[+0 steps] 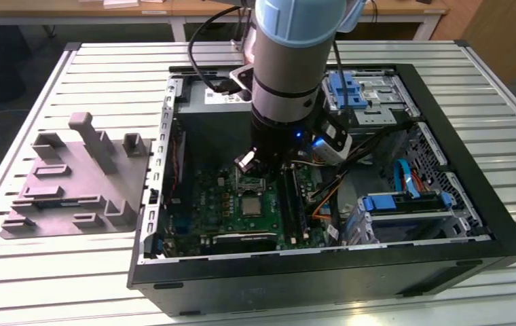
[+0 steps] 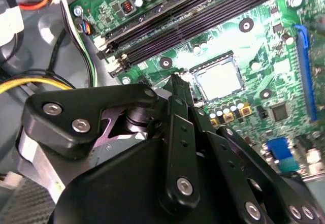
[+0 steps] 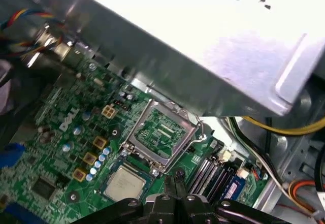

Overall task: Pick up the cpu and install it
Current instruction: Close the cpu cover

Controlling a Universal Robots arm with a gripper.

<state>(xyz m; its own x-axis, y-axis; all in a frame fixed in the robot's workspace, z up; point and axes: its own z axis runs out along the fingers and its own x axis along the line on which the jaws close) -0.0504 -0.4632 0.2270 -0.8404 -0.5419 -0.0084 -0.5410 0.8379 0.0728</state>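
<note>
Cpu point(image 3: 125, 183): small flat square chip, pale silvery metal top, lying flat and face-up within socket recess on green motherboard point(image 3: 61, 148), edges squared to socket outline. Hinged metal load frame point(image 3: 161, 132) standing open just beside it. Chip also showing in second wrist view point(image 2: 219, 77) and exterior view point(image 1: 252, 206).

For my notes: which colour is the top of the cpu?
Pale silver, on the cpu, best in the first wrist view.
</note>
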